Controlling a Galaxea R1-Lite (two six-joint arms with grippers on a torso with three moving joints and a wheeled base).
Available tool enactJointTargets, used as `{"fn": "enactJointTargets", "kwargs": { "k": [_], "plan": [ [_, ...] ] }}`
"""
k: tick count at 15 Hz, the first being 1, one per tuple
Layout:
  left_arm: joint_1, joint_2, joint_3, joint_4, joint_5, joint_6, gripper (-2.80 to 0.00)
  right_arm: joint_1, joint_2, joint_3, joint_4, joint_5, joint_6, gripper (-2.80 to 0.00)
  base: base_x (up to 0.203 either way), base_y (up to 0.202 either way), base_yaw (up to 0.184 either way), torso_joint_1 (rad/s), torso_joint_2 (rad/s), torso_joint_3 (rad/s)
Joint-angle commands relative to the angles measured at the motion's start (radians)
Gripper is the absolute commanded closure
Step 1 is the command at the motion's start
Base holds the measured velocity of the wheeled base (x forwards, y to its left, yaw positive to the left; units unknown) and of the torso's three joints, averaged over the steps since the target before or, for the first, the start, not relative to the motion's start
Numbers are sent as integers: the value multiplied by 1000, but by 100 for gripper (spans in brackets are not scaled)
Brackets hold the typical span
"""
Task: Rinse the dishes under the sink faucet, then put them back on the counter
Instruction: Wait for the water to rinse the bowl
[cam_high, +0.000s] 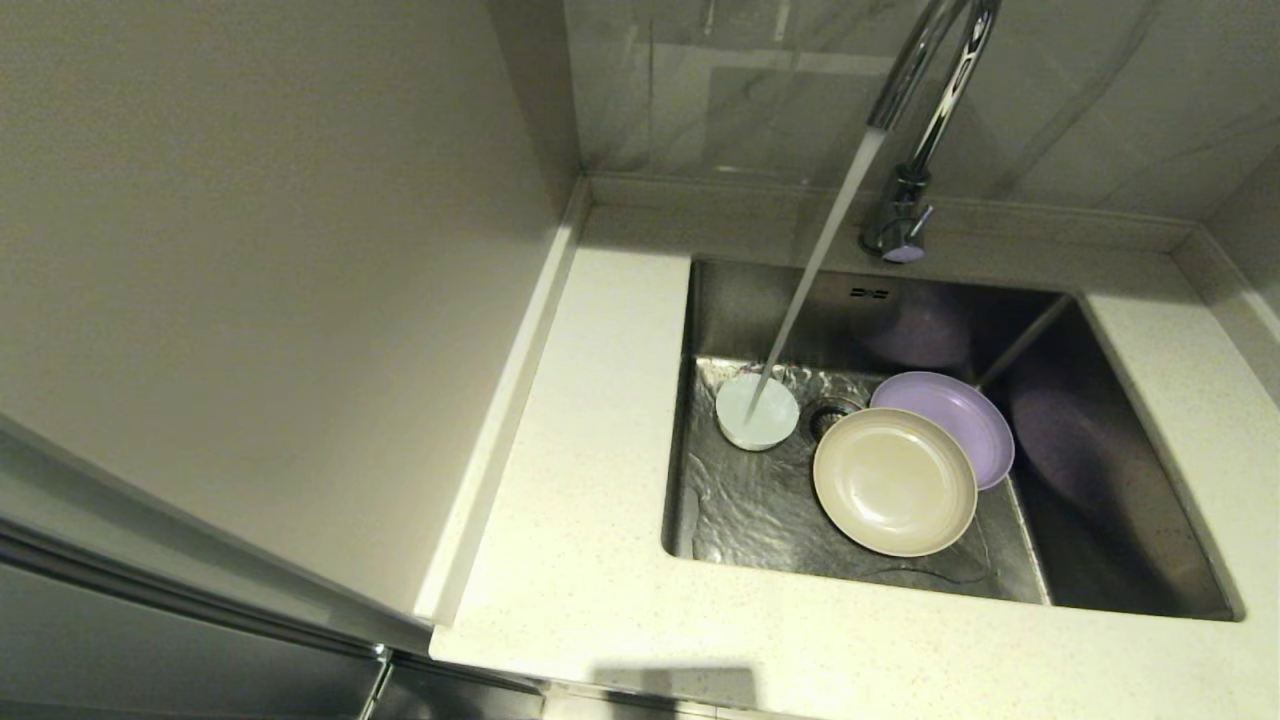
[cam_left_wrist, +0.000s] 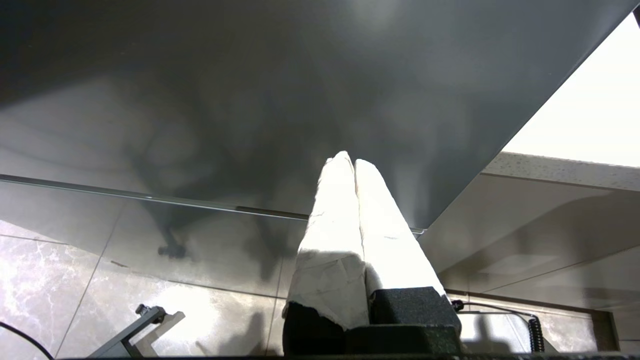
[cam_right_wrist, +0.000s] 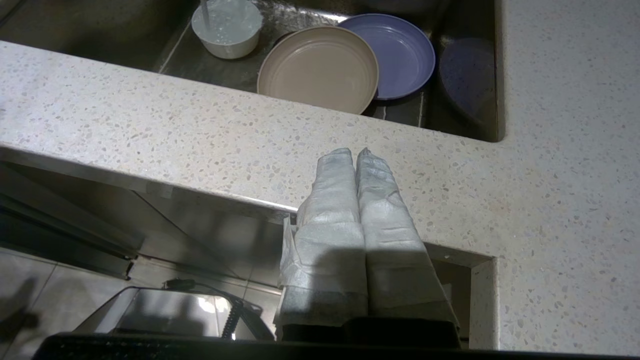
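All three dishes sit in the steel sink (cam_high: 1120, 480). Water from the chrome faucet (cam_high: 915, 180) streams into the small white bowl (cam_high: 757, 411) (cam_right_wrist: 228, 27), which is full. The beige plate (cam_high: 894, 481) (cam_right_wrist: 318, 69) lies beside the drain, overlapping the rim of the lilac plate (cam_high: 955, 420) (cam_right_wrist: 400, 55). Neither arm shows in the head view. My right gripper (cam_right_wrist: 355, 153) is shut and empty, low in front of the counter (cam_high: 600, 600) edge. My left gripper (cam_left_wrist: 349, 161) is shut and empty, parked below a dark cabinet front.
A tall pale panel (cam_high: 250, 300) rises along the counter's left side. Grey marbled wall tile (cam_high: 1100, 90) backs the sink behind a raised rim. Bare counter runs left, front and right of the basin. A floor stand and coiled cable (cam_right_wrist: 230, 320) lie below.
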Motion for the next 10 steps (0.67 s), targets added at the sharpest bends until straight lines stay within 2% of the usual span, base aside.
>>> {"fn": "enactJointTargets", "kwargs": {
  "k": [1, 10],
  "plan": [
    [0, -2, 0, -1, 0, -1, 0, 1, 1, 0, 0, 0, 0, 0, 0, 0, 0, 0, 0, 0],
    [0, -2, 0, -1, 0, -1, 0, 1, 1, 0, 0, 2, 8, 0, 0, 0, 0, 0, 0, 0]
  ]
}}
